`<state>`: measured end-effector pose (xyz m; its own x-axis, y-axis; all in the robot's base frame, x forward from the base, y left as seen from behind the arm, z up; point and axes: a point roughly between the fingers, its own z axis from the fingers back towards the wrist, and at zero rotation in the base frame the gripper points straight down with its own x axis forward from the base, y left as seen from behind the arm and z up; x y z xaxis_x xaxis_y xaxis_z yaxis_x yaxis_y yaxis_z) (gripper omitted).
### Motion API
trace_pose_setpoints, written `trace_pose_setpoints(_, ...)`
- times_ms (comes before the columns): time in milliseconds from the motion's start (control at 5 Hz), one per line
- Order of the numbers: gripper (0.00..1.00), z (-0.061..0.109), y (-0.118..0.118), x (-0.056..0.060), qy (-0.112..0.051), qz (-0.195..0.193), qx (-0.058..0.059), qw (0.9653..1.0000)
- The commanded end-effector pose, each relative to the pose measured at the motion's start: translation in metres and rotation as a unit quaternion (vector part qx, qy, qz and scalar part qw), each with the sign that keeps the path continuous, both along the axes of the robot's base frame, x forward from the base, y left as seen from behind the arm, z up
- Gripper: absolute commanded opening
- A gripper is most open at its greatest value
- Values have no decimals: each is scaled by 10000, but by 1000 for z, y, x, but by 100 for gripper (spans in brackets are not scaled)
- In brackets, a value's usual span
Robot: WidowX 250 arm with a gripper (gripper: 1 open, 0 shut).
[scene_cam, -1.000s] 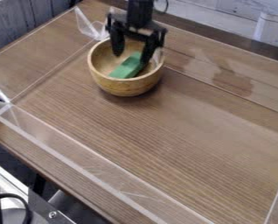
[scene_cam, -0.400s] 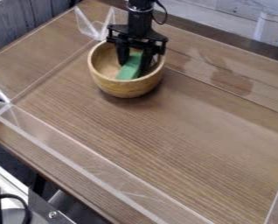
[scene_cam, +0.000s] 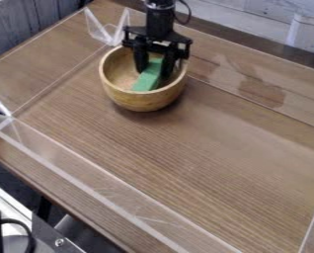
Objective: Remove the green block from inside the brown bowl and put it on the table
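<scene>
Since 1s ago end effector point(scene_cam: 159, 65) fingers are closing in from wide, now looking clamped on green block point(scene_cam: 149, 77), which is still sitting inside brown bowl point(scene_cam: 144, 81). Lift + placing on surface point(scene_cam: 199, 148) still pending. Bowl rim is tight around fingers; plenty of open room front/right, clear walls edging it

One bowl point(scene_cam: 142, 83) sits on one table point(scene_cam: 187, 148). One green block point(scene_cam: 150, 76) lies inside the bowl. One gripper point(scene_cam: 159, 57) reaches down over it. Clear walls point(scene_cam: 67, 158) edge the table.
</scene>
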<state>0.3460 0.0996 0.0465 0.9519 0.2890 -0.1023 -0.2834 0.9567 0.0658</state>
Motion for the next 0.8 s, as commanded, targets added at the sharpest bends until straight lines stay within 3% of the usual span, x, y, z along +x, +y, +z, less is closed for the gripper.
trace_pose_setpoints(0,0,57,2,9,-556,-128,-32,9984)
trace_pose_setpoints(200,0,91,0,8,-724,-284,-219,9967)
trace_pose_setpoints(400,0,98,-3,9,-754,-324,-338,9961)
trace_pose_setpoints(600,0,95,-9,5,-670,-419,-370,9962)
